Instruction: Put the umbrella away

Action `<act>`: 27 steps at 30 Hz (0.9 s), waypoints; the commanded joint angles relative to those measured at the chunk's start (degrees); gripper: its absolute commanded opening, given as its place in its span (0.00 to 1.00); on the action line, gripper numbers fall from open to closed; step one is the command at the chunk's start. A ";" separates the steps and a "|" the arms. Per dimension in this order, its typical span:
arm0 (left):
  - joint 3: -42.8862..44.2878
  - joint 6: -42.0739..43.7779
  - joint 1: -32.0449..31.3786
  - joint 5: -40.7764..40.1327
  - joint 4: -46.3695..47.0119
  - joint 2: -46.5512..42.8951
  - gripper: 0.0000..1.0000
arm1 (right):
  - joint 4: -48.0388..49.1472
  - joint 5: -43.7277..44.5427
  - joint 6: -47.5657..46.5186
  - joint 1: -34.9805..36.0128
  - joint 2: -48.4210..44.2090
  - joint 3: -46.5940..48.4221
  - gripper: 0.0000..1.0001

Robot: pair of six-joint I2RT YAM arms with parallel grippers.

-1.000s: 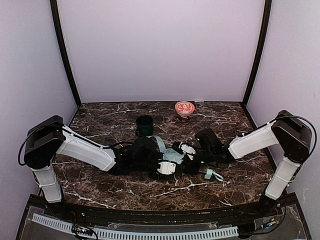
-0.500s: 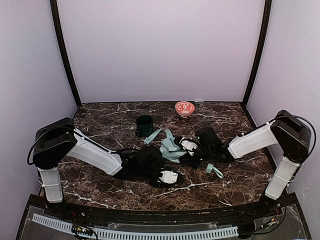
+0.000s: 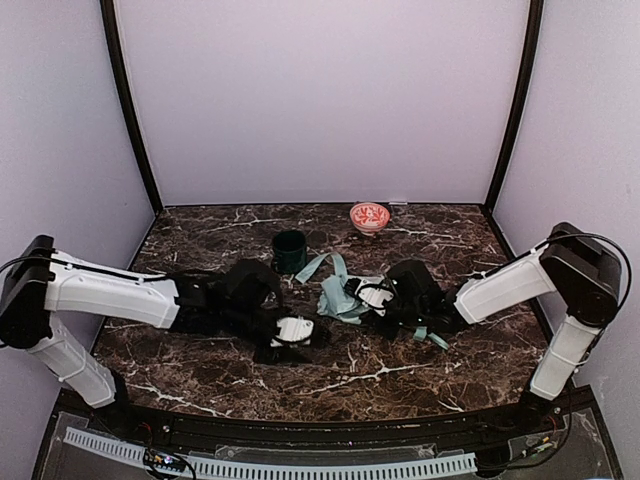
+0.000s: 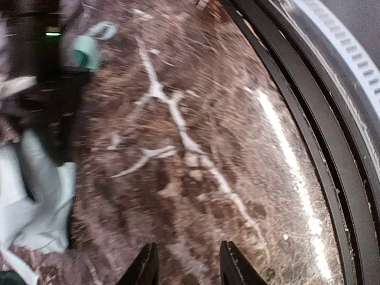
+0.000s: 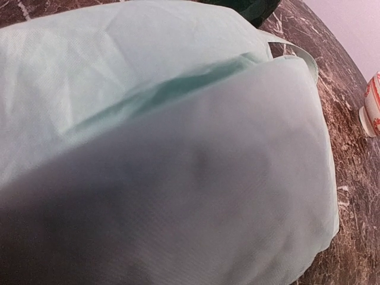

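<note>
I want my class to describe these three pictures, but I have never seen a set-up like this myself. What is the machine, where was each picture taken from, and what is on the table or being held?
These are two robot arms bolted at the near edge of a dark marble table. The wide picture looks down from above and behind them; the other two come from cameras on each wrist. On the table stand a dark green mug and a small red-and-white bowl, and a mint-green umbrella lies between the arms. The left pincer is open and empty. The right pincer seems closed on the umbrella; fabric fills its camera's view.
</note>
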 commanded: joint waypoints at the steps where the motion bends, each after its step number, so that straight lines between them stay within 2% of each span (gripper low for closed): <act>1: -1.22 -13.20 11.85 14.83 10.89 -10.22 0.35 | 3.67 1.26 -2.57 1.21 -0.68 -2.23 0.00; 3: -1.94 -23.41 16.44 11.41 24.92 -9.59 0.50 | 5.14 0.83 -3.60 1.74 -1.07 -3.41 0.00; 4: -0.23 -26.80 18.03 9.92 28.23 -7.34 0.59 | 5.86 0.63 -3.99 2.00 -1.20 -4.00 0.00; 6: 6.74 -27.24 19.36 9.34 25.41 -0.69 0.68 | 6.51 0.39 -4.81 2.59 -1.15 -4.53 0.00; 10: 21.09 -26.35 19.43 14.33 16.70 14.54 0.73 | 6.03 0.56 -5.60 3.56 -0.06 -4.21 0.00; 12: 25.48 -25.54 19.32 19.31 14.12 18.69 0.77 | 5.92 0.64 -5.09 3.67 0.29 -4.12 0.00; 14: 26.84 -23.34 18.93 23.20 12.79 20.74 0.87 | 6.19 0.54 -4.40 3.67 0.02 -4.31 0.00; 18: 22.87 -15.22 17.63 24.21 10.03 21.30 0.89 | 6.22 0.38 -3.80 3.67 -0.31 -4.28 0.00; 22: 18.78 -10.46 15.36 21.57 9.96 22.37 0.89 | 6.27 0.03 -3.78 3.67 -0.37 -3.88 0.00; 25: 18.52 -9.35 13.27 16.54 10.44 24.18 0.89 | 6.66 -0.10 -3.78 3.67 -0.53 -3.69 0.00; 27: 18.35 -8.24 11.73 9.90 11.70 25.46 0.88 | 7.25 -0.28 -3.44 3.67 -0.82 -3.72 0.00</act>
